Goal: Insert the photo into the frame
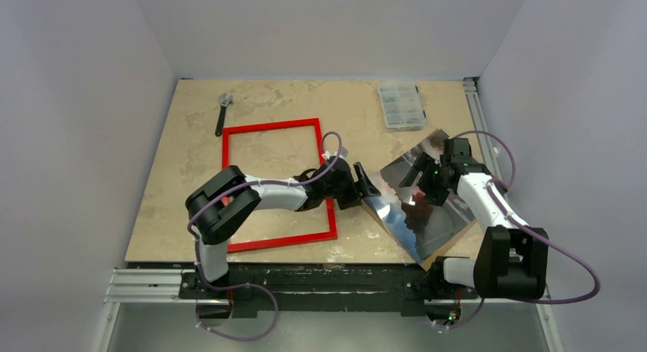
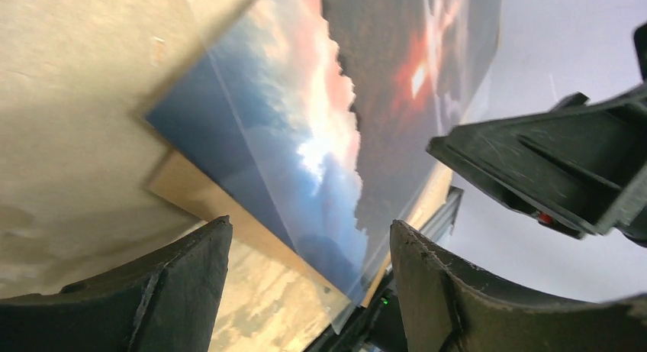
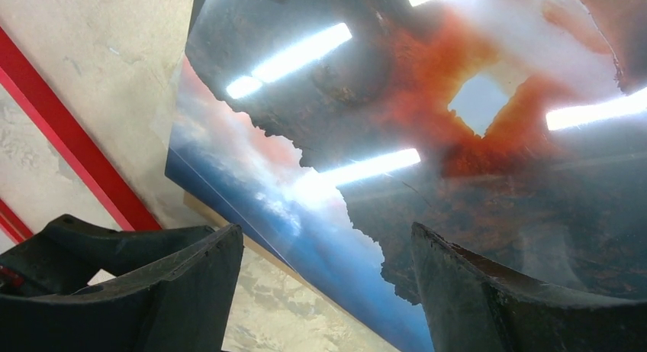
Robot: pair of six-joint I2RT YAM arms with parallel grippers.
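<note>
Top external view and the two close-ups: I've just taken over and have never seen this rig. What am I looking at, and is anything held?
Two robot arms are bolted at the near edge of the table, each ending in a two-finger gripper. The wide picture looks down from above and behind them. The close-ups come from cameras on the wrists, so the dark shapes at the bottom are each gripper's own fingers. On the table lies the red frame, empty, and to its right the photo, on a brown board. A wrench and a clear plastic box sit at the far side. The left gripper and right gripper are both open by the photo, and neither holds anything.
</note>
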